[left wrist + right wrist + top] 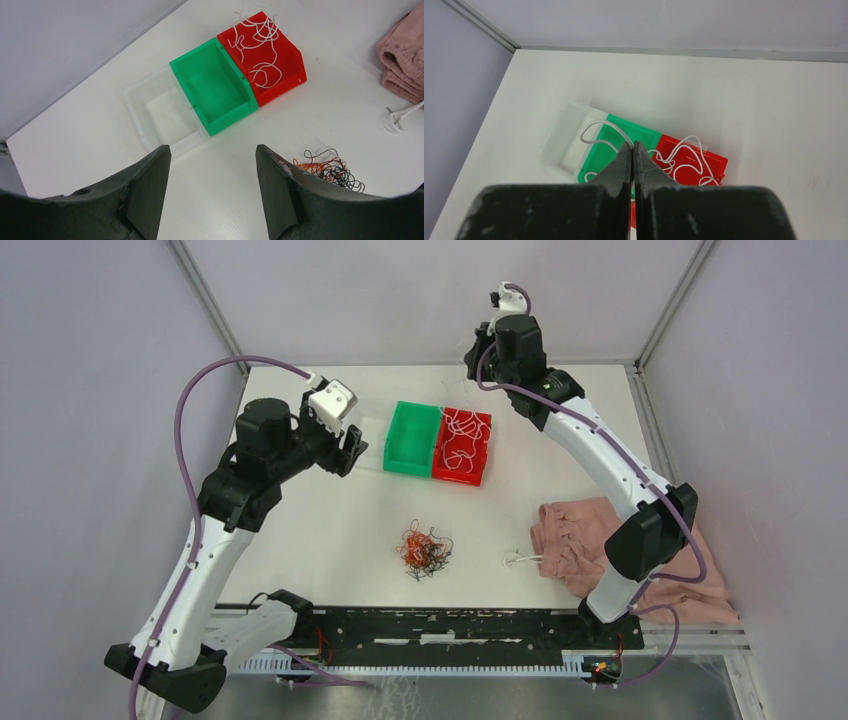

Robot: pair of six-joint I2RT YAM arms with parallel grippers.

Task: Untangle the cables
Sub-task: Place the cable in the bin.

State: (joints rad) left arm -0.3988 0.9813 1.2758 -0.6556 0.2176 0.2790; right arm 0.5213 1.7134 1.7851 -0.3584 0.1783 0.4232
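A fist-sized tangle of orange and black cables [425, 551] [327, 169] lies on the white table in front of the bins. White cables [461, 440] [260, 47] [689, 159] fill the red bin [478, 468]. My right gripper [473, 368] [633, 144] hangs high above the bins, shut on a white cable [596, 127] that loops out left over the green bin. My left gripper [350, 450] [212, 148] stands open and empty, above the table beside the clear bin. Another white cable [520, 560] [400, 117] lies by the pink cloth.
An empty green bin [413, 438] [212, 85] [599, 157] stands between the red bin [290, 60] and a clear bin [372, 452] [160, 110] [566, 145]. A pink cloth [590, 540] [402, 60] lies at the right, under the right arm. Walls close in the table.
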